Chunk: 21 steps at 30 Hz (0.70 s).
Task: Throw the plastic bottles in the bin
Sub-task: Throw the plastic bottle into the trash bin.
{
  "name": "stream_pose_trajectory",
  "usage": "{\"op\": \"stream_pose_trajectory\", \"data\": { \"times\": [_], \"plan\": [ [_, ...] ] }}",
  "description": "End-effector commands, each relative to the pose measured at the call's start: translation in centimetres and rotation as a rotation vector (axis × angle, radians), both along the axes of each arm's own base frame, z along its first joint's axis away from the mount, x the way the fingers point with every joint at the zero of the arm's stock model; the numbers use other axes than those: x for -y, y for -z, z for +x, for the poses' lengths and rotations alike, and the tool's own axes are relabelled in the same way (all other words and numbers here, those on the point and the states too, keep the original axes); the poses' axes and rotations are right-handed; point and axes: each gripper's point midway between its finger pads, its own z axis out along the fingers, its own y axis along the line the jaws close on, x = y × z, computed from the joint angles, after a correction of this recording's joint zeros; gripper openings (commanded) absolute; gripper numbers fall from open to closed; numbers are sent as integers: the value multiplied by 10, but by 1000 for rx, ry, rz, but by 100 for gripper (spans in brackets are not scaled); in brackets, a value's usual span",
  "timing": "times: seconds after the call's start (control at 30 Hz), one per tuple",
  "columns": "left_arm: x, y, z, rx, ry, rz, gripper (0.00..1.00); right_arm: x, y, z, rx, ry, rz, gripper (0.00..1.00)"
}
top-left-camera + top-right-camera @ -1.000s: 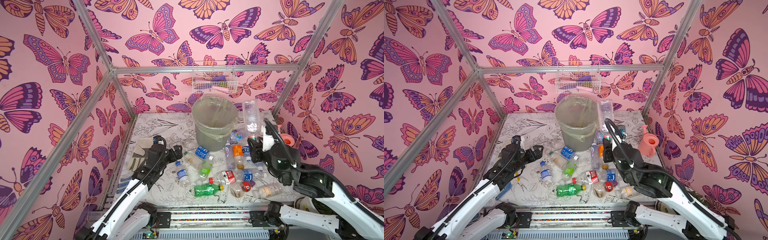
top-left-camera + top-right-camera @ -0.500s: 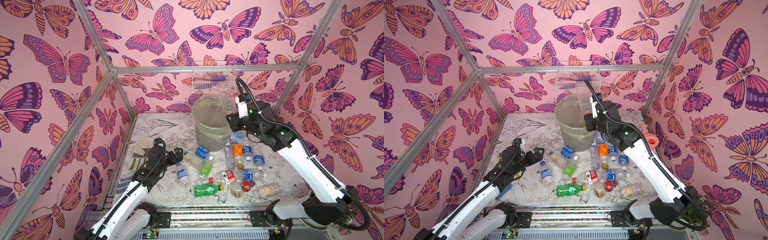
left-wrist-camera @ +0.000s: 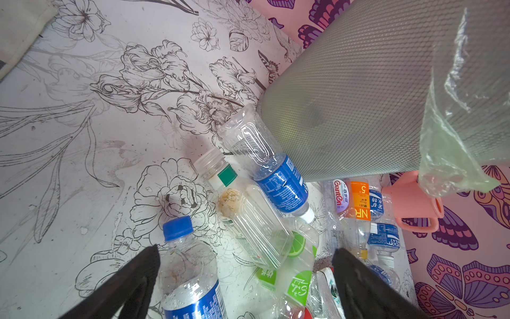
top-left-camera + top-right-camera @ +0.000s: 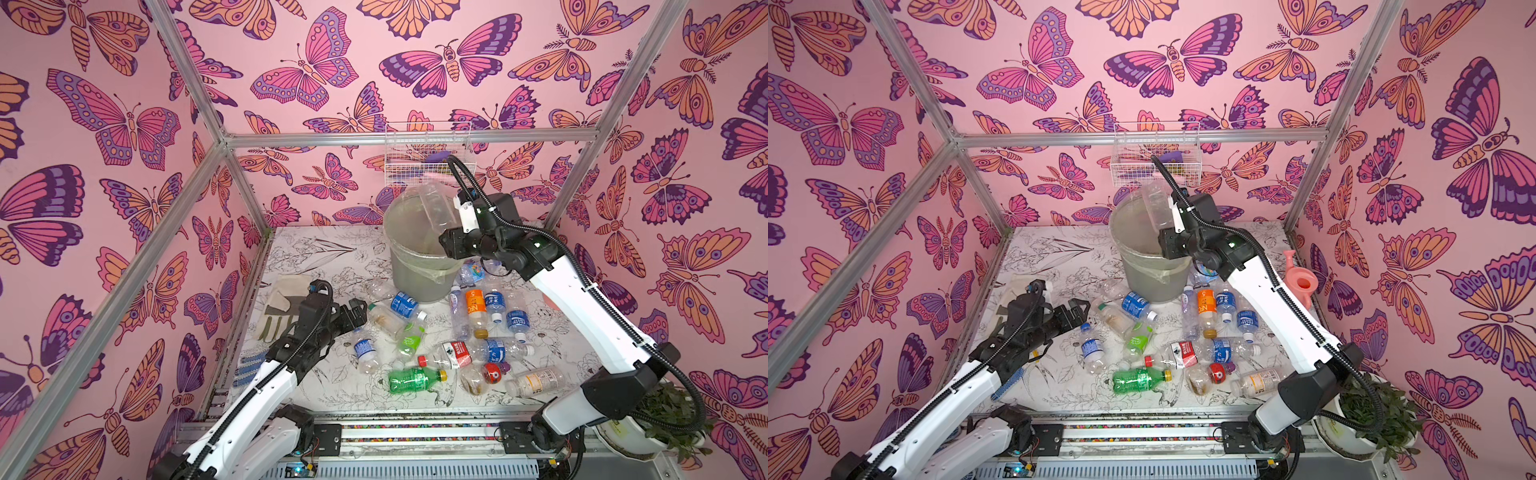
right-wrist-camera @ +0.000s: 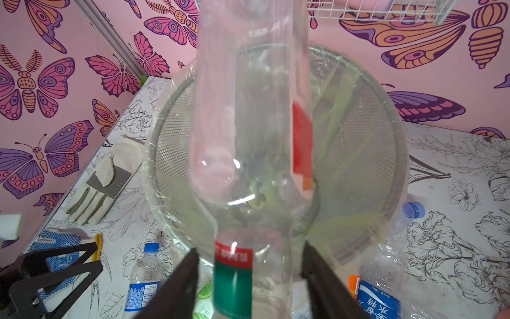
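Right pincer: my fingers stand spread above the rim of the bin, with a thin gap on each side of the clear bottle between them, so I am pinching nothing.
Clear bottle: blurred; its red-and-green label band sits at my fingertips and its body reaches out over the bin's mouth. In both top views it tilts above the 3 o'clock half of the opening.
Bin: upright at 12 o'clock of the mat, with a clear liner folded over its rim.
Bottles: a loose heap lying on the mat from 8 to 4 o'clock of the bin; one blue-labelled bottle leans against the bin's base.
Green bottle: on its side at 6 o'clock of the heap.
Left pincer: my fingers are spread wide and hold nothing, at 9 o'clock of the heap.
Blue-capped bottle: just beside one of my left fingertips.
Glove: flat at 9 o'clock of the mat.
Watering can: at 3 o'clock of the bin, by the wall.
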Motion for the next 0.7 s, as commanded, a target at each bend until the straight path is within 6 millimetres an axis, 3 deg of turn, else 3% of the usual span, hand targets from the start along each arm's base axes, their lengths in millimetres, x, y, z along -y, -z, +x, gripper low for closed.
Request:
{"op": "stream_pose_trajectory", "data": {
  "times": [0.0, 0.03, 0.4, 0.67],
  "plan": [
    [-4, 11, -6, -47, -17, 21, 100, 8, -20, -5, 39, -1, -10, 96],
    [-5, 12, -6, -52, -20, 23, 100, 8, -22, -6, 47, -4, -10, 100],
    [-9, 25, -12, -122, -40, 46, 100, 19, -53, -30, 128, -24, 60, 99],
    [-6, 55, -21, -246, -36, 46, 96, 14, -45, -66, 146, -163, 101, 99]
  ]
}}
